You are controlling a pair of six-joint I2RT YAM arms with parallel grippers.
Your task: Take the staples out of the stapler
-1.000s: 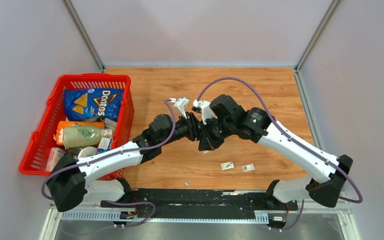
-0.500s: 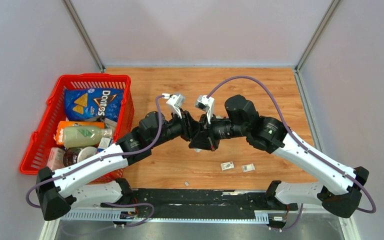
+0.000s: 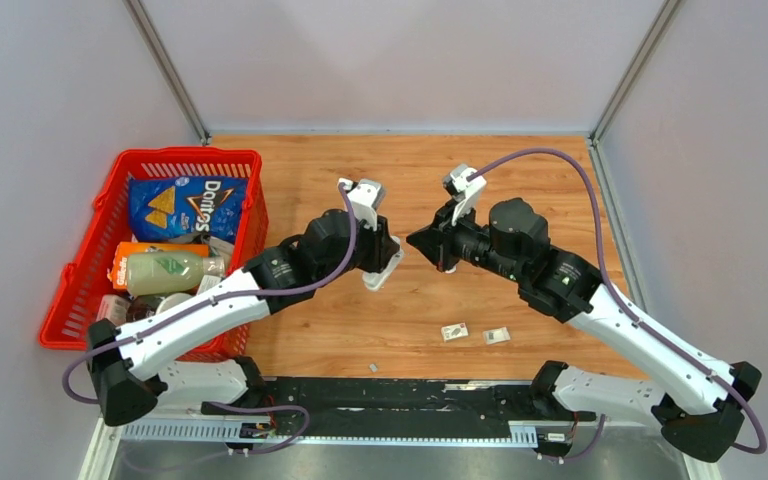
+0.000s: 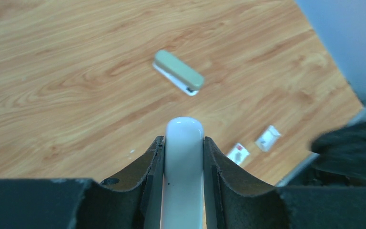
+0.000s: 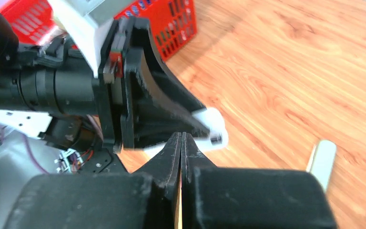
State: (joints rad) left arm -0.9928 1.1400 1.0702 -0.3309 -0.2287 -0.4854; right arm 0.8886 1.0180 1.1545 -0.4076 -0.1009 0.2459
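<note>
My left gripper (image 3: 388,258) is shut on a white stapler (image 3: 380,278) and holds it above the middle of the table. In the left wrist view the stapler's rounded end (image 4: 184,131) sticks out between my left gripper's (image 4: 183,140) fingers. My right gripper (image 3: 415,241) hangs just right of it, jaws pressed together with nothing showing between them. In the right wrist view my right gripper (image 5: 181,136) points at the stapler's tip (image 5: 213,128). A tiny grey strip (image 3: 373,367), perhaps staples, lies near the front edge.
A green-and-white stapler (image 4: 178,73) lies flat on the wood; it also shows in the right wrist view (image 5: 322,157). Two small white packets (image 3: 454,331) (image 3: 497,335) lie in front. A red basket (image 3: 188,153) with a Doritos bag (image 3: 190,205) and a bottle (image 3: 165,272) stands at the left.
The two grippers were together over the middle of the table. My right gripper has pulled away up and toward the back. My left gripper still holds the white stapler.
</note>
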